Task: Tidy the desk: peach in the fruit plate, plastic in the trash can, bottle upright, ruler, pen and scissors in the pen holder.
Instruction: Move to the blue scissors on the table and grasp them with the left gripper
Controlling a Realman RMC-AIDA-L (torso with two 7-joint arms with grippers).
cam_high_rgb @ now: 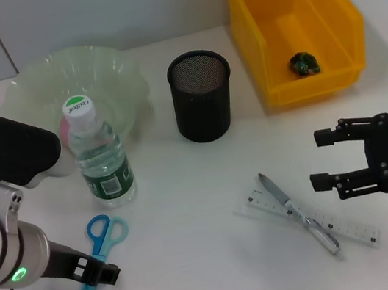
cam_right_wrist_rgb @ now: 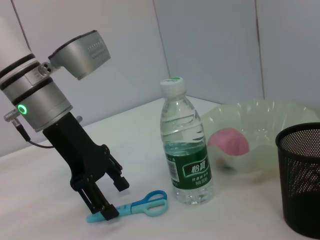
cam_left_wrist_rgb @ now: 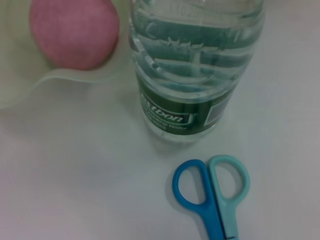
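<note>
The left gripper (cam_high_rgb: 96,271) is down at the tabletop (cam_high_rgb: 201,278) with its jaws open, straddling the blade end of the scissors (cam_high_rgb: 100,250); the right wrist view shows one finger (cam_right_wrist_rgb: 102,207) touching the blade cover, the jaws not yet closed on it. The scissors lie flat just in front of the bottle (cam_high_rgb: 101,157), long axis running from the blue handle loops nearest the bottle down to the covered tip by the gripper. In the left wrist view one loop is deep blue and the other pale teal.

The right gripper (cam_high_rgb: 323,160) hovers with jaws wide open, holding nothing, beside the ruler (cam_high_rgb: 315,225) and pen (cam_high_rgb: 298,213). Pen and ruler lie crossed on the tabletop, the pen on top, both slanting away from the pen holder (cam_high_rgb: 202,95).

The bottle stands upright, white cap up; the cap bears green lettering too small to read, and the dark green label shows white writing, part of it reading like "estbon". The peach (cam_high_rgb: 65,129) sits in the fruit plate (cam_high_rgb: 114,69) behind the bottle. The trash can (cam_high_rgb: 257,30) holds a small green crumpled item (cam_high_rgb: 304,63).
</note>
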